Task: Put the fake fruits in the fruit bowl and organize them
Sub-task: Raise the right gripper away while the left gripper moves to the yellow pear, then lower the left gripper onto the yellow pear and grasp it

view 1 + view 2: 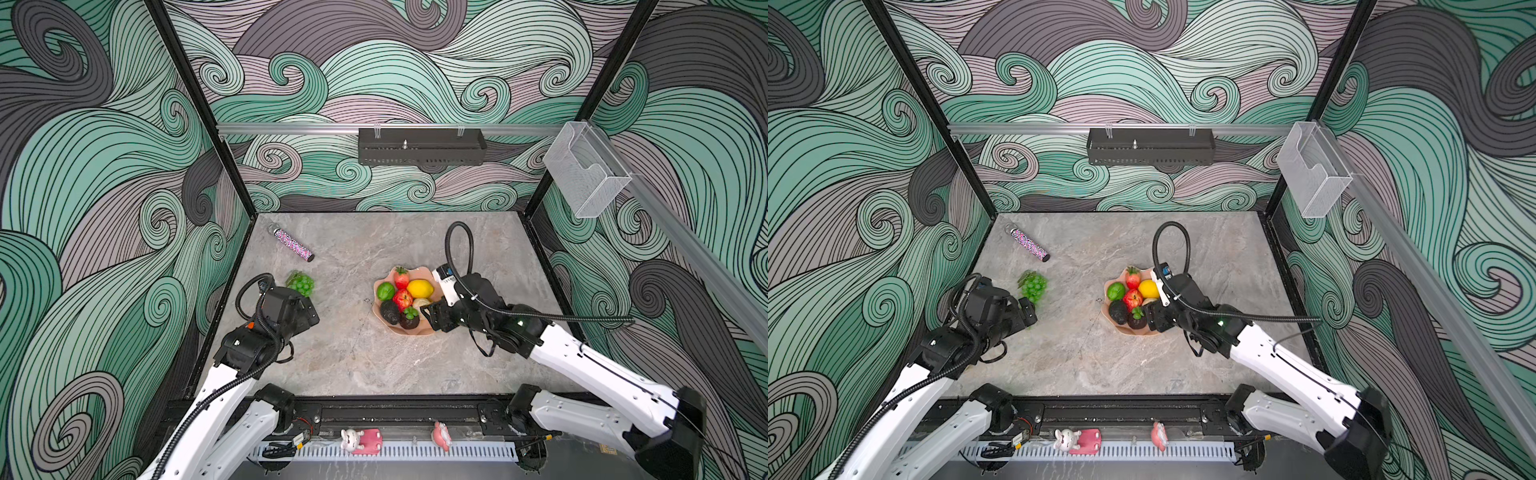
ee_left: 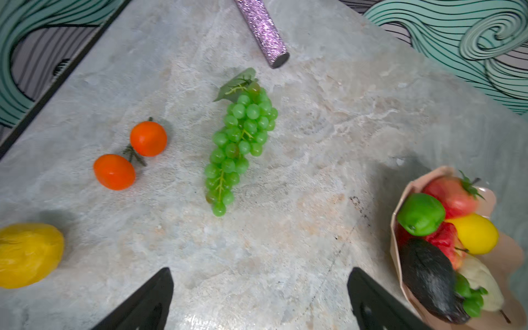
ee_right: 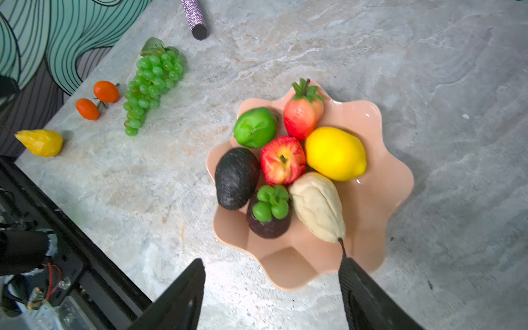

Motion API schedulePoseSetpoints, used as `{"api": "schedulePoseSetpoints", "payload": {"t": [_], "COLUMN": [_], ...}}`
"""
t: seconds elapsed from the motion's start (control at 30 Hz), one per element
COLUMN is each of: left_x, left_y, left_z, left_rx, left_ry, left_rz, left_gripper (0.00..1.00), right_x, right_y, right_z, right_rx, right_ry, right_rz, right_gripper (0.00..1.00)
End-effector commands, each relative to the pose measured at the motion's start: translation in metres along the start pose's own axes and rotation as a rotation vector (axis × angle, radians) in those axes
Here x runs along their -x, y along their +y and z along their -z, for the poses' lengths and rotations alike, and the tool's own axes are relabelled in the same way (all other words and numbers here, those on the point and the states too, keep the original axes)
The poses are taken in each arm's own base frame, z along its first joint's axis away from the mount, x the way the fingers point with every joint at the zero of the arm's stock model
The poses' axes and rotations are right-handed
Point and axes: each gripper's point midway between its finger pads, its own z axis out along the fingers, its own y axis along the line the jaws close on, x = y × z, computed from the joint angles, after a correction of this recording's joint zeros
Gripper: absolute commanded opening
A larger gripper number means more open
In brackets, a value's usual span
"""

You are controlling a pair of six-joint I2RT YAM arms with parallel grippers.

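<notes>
Right wrist view: the salmon-pink, scallop-rimmed fruit bowl [image 3: 394,177] cradles a glossy lime [image 3: 255,127], strawberry [image 3: 303,114], lemon [image 3: 334,154], red apple [image 3: 282,160], dark avocado [image 3: 235,178], mangosteen [image 3: 268,217] and cream pear [image 3: 317,208], with the right gripper [image 3: 271,260] spread wide and empty over its rim. In both top views the bowl sits right of centre, while the green grape bunch [image 1: 300,284] lies on the table [image 1: 374,365] left of centre. The left wrist view shows the left gripper [image 2: 260,271] likewise spread, holding nothing

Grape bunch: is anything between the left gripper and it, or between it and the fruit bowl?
Nothing visible. Only bare table lies between the open left gripper and the grape bunch, and between the bunch and the fruit bowl. The sparkly tube lies beyond the bunch, the oranges off to one side.
</notes>
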Motion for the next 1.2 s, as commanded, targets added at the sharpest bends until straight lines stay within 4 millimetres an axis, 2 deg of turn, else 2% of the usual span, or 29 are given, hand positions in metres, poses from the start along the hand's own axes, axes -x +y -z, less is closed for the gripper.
{"api": "schedulePoseSetpoints", "payload": {"t": [0.0,0.1,0.23,0.33,0.43,0.57,0.77,1.17], "left_x": [0.01,0.012,0.005,-0.004,-0.007,-0.018,-0.035,-0.041], "left_y": [0.029,0.052,0.107,0.136,0.155,0.173,0.191,0.205], "left_z": [0.001,-0.012,-0.02,-0.018,-0.015,-0.009,-0.016,-0.056], "left_rx": [0.167,0.272,0.493,0.618,0.697,0.771,0.818,0.895], "left_ry": [0.014,0.077,0.149,0.18,0.155,0.112,0.105,0.103], "left_rz": [0.052,0.139,0.34,0.452,0.509,0.594,0.697,0.857], "left_gripper": [0.98,0.98,0.98,0.98,0.98,0.98,0.95,0.87], "right_x": [-0.023,-0.045,-0.064,-0.073,-0.072,-0.071,-0.072,-0.075], "right_y": [-0.02,-0.034,-0.045,-0.051,-0.046,-0.045,-0.043,-0.039], "right_z": [0.002,0.003,0.006,0.006,0.005,0.003,0.003,0.003], "right_rx": [-0.063,-0.09,-0.097,-0.104,-0.068,-0.061,-0.046,-0.019], "right_ry": [-0.016,-0.018,-0.036,-0.052,-0.07,-0.055,-0.056,-0.053], "right_rz": [-0.022,-0.054,-0.091,-0.105,-0.109,-0.108,-0.12,-0.128], "right_gripper": [0.8,0.82,0.84,0.86,0.87,0.87,0.87,0.87]}}
